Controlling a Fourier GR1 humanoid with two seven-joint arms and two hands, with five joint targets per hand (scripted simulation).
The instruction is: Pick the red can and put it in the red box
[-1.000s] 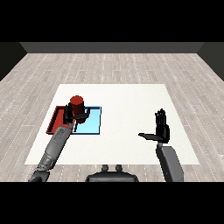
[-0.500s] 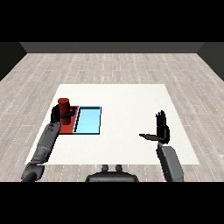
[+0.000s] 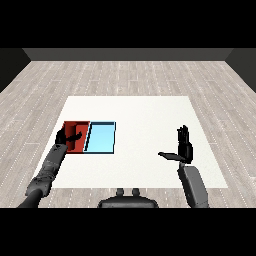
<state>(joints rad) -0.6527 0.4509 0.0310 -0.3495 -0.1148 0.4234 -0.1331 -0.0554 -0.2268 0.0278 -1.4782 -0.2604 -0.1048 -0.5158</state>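
Observation:
The red tray (image 3: pixel 84 127) lies at the table's left, and the light blue tray (image 3: pixel 101 138) touches its right side. My left hand (image 3: pixel 63 136) is low over the red tray, its fingers curled round the red can (image 3: pixel 75 141). The can sits down inside the tray and is hard to tell apart from the tray's red floor. My right hand (image 3: pixel 184 148) hovers open over the table's right part, fingers straight up and thumb out to the left, holding nothing.
The white table (image 3: pixel 145 120) stretches between the trays and my right hand. Its front edge runs beneath both forearms, which reach across it. A grey plank floor surrounds it.
My left hand has carried the red can leftward from above the trays' seam and lowered it into the red tray. The right hand has not moved.

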